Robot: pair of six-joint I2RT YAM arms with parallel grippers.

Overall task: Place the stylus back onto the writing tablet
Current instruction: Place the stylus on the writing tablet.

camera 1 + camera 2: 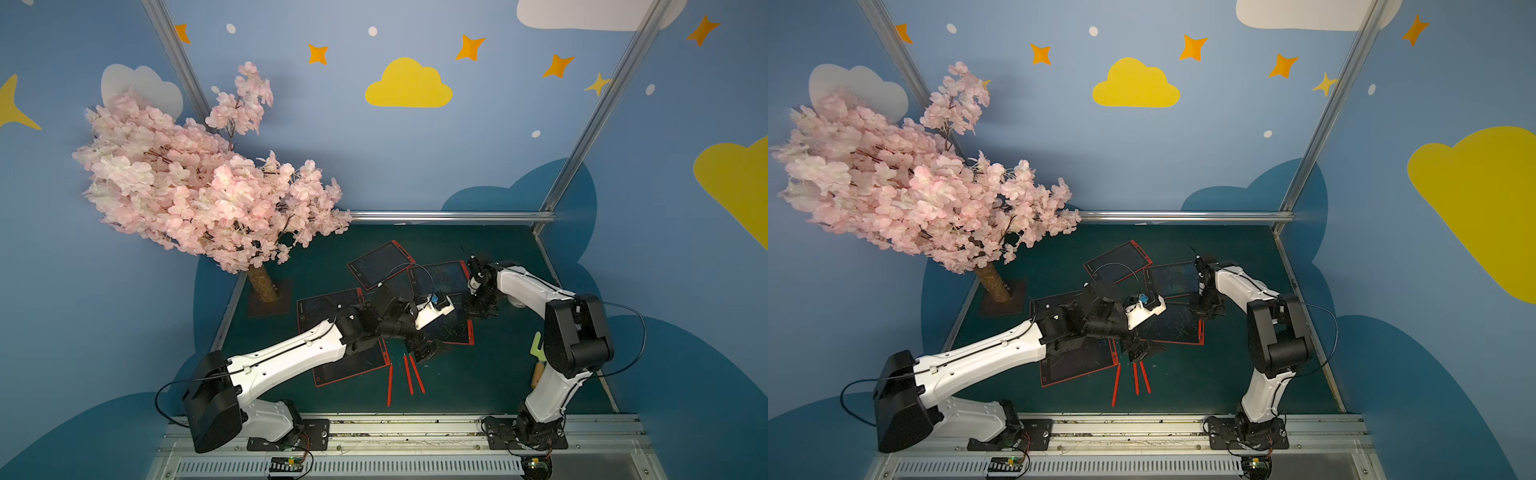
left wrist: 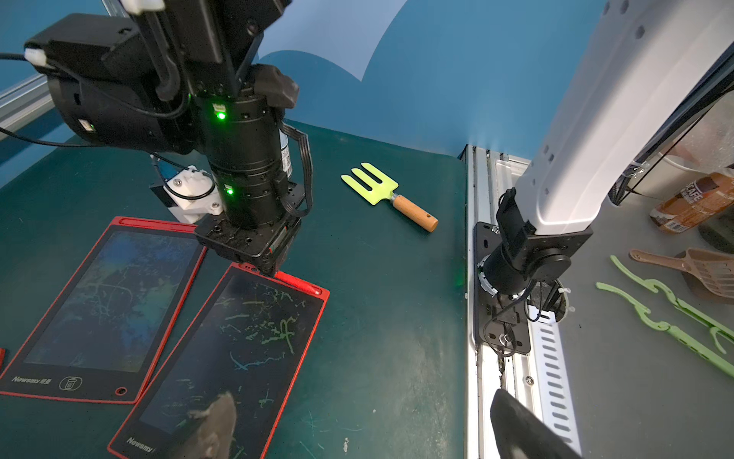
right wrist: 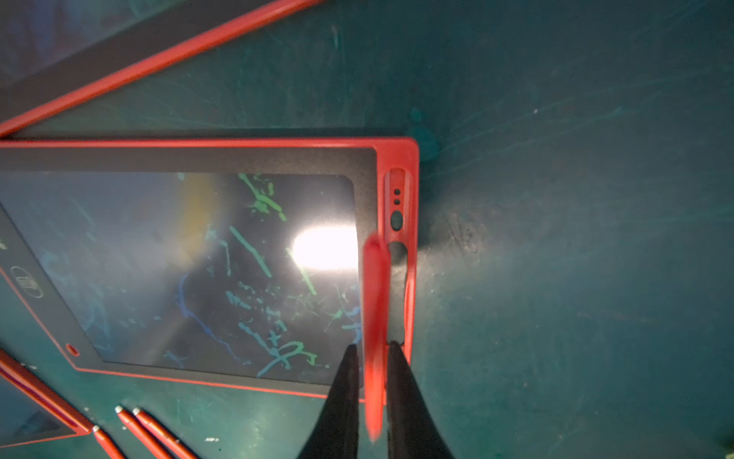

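Note:
The red stylus (image 3: 375, 298) sits between the fingertips of my right gripper (image 3: 371, 349), which is shut on it; the stylus looks blurred. It hangs over the right-hand rim of a red-framed writing tablet (image 3: 198, 258) with green scribbles, just beside the tablet's long pen slot (image 3: 397, 254). In the left wrist view the stylus (image 2: 302, 284) lies along that tablet's (image 2: 238, 349) far short edge under the right gripper. My left gripper (image 2: 365, 433) is open and empty, above the mat by the tablet's near corner. Both top views show the right gripper (image 1: 478, 309) (image 1: 1204, 309) low over the tablet.
Four more red tablets (image 1: 380, 264) (image 1: 440, 276) (image 1: 345, 365) lie overlapping on the green mat. Three loose red styluses (image 1: 409, 374) lie near the front. A green garden fork (image 2: 387, 194) lies at the right. A pink blossom tree (image 1: 199, 187) stands back left.

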